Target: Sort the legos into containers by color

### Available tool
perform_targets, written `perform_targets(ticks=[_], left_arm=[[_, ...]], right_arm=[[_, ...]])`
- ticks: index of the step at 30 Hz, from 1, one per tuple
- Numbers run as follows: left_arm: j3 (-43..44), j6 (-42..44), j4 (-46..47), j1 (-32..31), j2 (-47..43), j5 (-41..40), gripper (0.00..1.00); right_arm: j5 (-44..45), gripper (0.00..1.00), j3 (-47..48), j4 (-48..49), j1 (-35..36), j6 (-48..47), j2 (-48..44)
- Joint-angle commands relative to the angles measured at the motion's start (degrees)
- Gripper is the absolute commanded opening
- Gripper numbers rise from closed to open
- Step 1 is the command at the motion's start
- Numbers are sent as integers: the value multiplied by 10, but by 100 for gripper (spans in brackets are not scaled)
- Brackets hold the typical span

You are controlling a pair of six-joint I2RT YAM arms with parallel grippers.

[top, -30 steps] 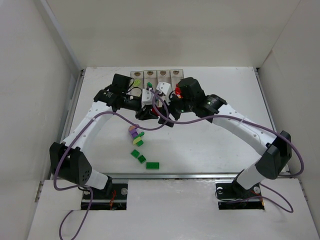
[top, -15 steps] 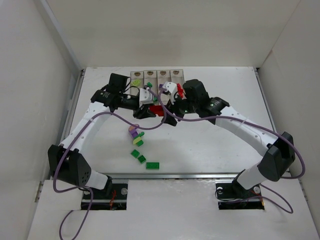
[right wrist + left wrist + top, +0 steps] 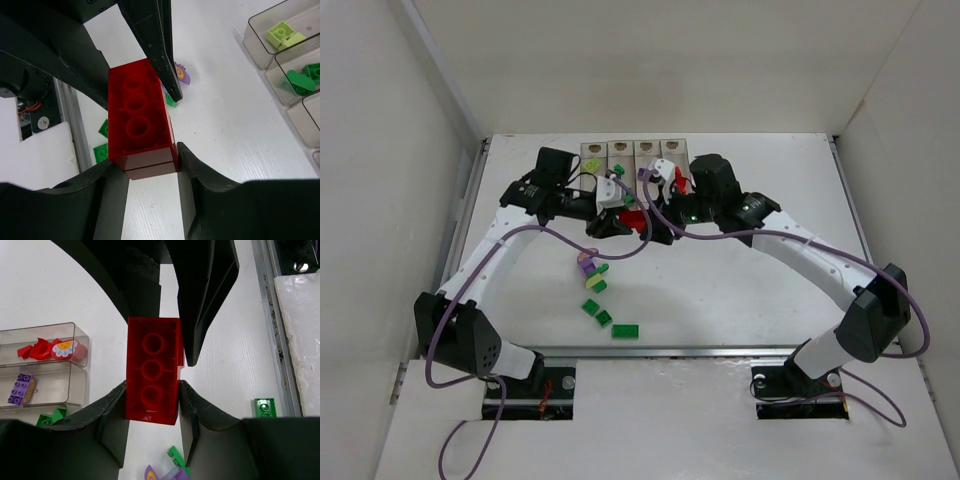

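Red brick (image 3: 152, 372) pinched between the fingers of left gripper (image 3: 152, 392). Right gripper (image 3: 149, 167) clamps the same brick from the opposite end. Brick sits mid-table (image 3: 770, 290), just near of the containers (image 3: 634, 150). Loose legos (image 3: 596, 285) lie nearer, left of centre.

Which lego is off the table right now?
The red eight-stud brick, clamped between the left pincer and right pincer. All others rest on the table or in the containers.

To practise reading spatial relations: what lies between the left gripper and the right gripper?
A red brick, gripped at one end by the left gripper and at the other by the right gripper; both wrist views show it.
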Motion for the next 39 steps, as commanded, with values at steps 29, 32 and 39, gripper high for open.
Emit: perform_targets(ticks=[29,32,39], left_arm=[[-73,-416,378,75,-1,-249,0],[-73,-409,378,70,17,-249,0],[-41,-409,384,65,63,-260,0]], right_arm=[[399,2,288,-25,-139,198,332],[426,6,355,-38,-139,198,392],[422,41,403,-20,-139,204,432]])
